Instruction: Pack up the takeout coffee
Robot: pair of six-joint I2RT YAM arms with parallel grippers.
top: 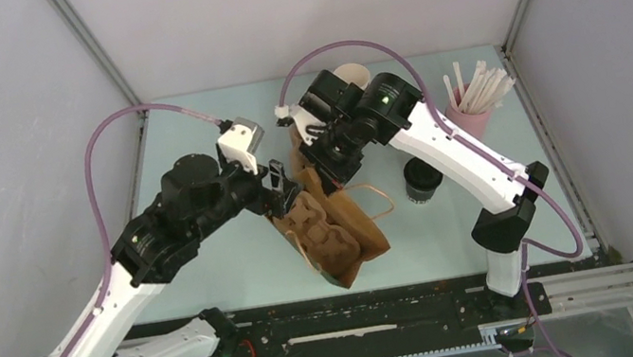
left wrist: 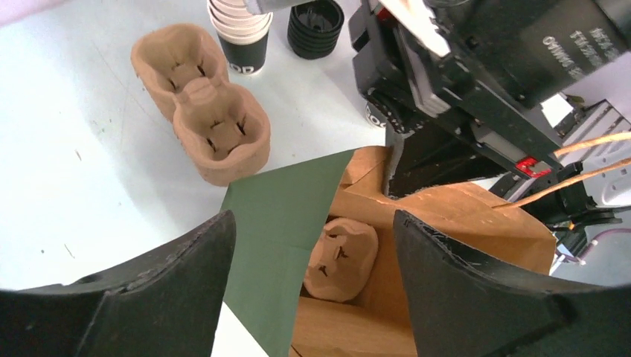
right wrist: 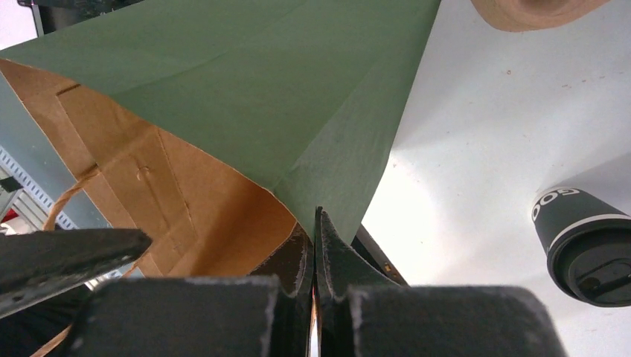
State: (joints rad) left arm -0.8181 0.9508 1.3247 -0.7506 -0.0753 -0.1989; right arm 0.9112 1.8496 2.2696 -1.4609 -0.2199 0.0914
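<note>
One coffee point(top: 423, 180) stands upright on the table point(top: 212, 272), lid on. It is to the right of the bag point(top: 356, 239) and apart from it, beside the right arm. The right wrist view shows it alone on bare table, outside the bag.

There is one bag, green outside and brown inside, with its mouth open. The right gripper point(right wrist: 316, 223) has its jaws pressed together on a folded corner of the bag's green wall. The left gripper point(left wrist: 312, 223) is spread wide over the mouth and holds nothing; the green wall shows between its two fingers point(left wrist: 186, 275).

There are two pulp carriers, each with two cup wells. One carrier point(left wrist: 344, 256) lies inside the bag, and the other point(left wrist: 201, 104) sits on the table beyond it. Behind that one stand one stack of lidless cups point(left wrist: 242, 33) and one squat stack of black lids point(left wrist: 316, 28), side by side.

Two twine strands of the bag's handle point(left wrist: 595, 141) cross the right edge of the left wrist view. One pink holder point(top: 469, 121) full of white sticks point(top: 480, 85) is at the far right of the table.
</note>
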